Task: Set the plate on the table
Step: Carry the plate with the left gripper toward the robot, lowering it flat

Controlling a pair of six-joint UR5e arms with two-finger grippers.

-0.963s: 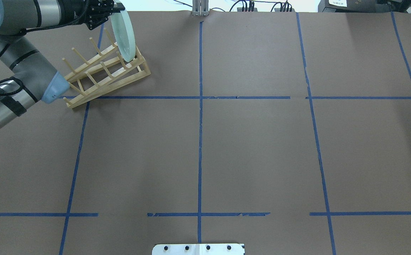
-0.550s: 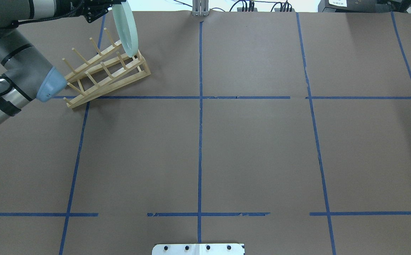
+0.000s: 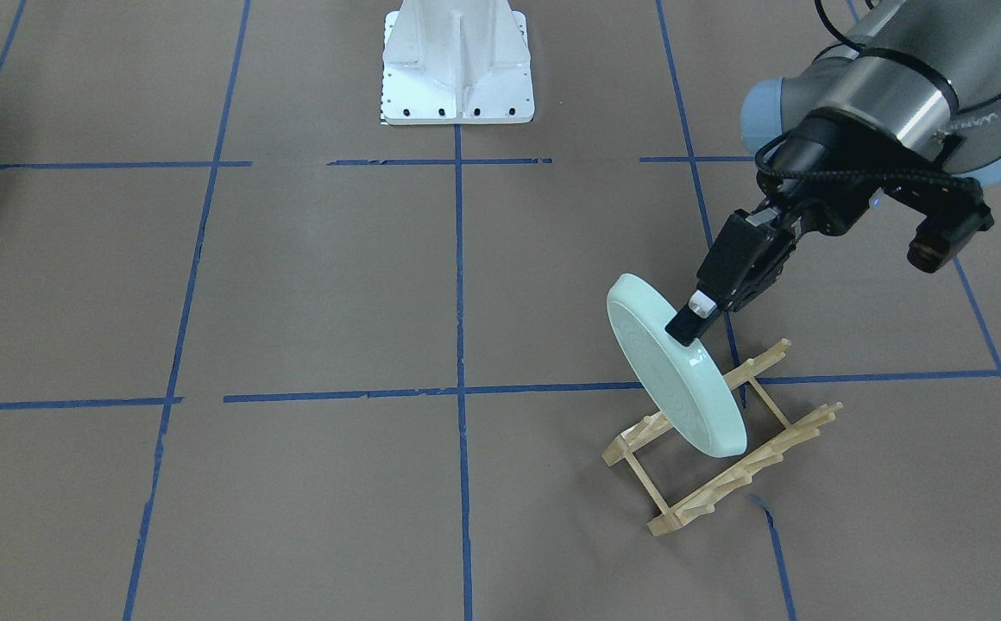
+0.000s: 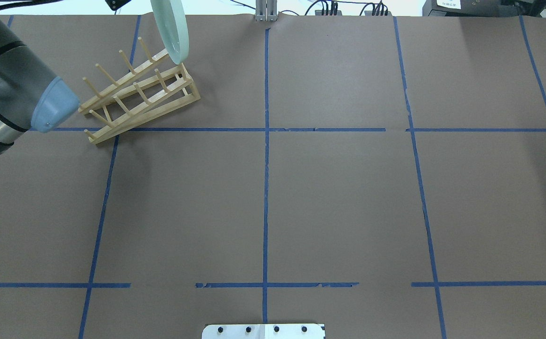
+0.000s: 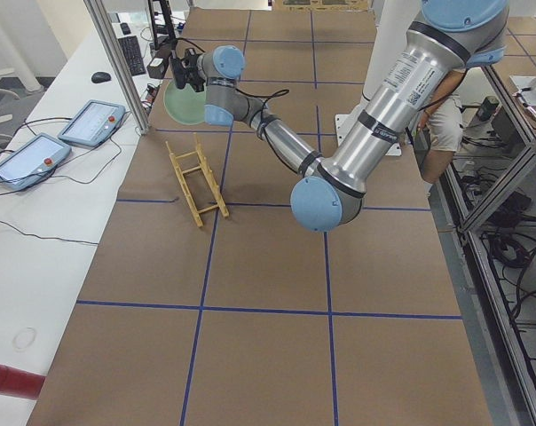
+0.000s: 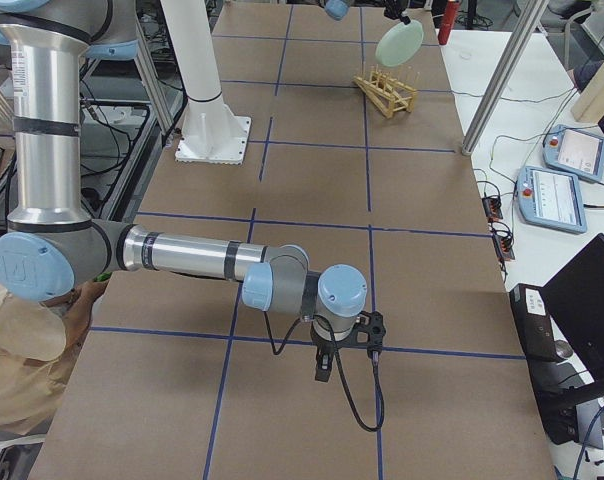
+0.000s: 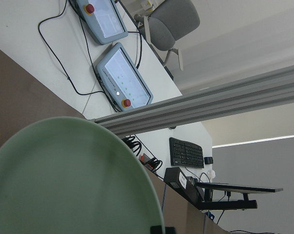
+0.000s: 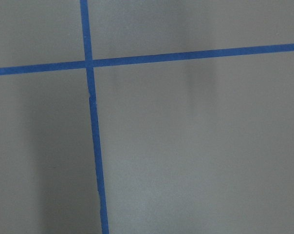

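Mint plate (image 3: 671, 376) in left claw (image 3: 690, 323) above rack (image 3: 708, 492); arm lettering (image 3: 975, 122) illegible.

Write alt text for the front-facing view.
The left hand grips a mint-green plate by its rim, holding it tilted on edge over a wooden rack. The brown table has a blue tape grid; a white base stands at the top.

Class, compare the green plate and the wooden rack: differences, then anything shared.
The plate is a solid, round, pale green disc; the rack is an open light wooden frame. The left gripper holds the plate tilted on edge; the rack rests on the table. Both are near one table edge.
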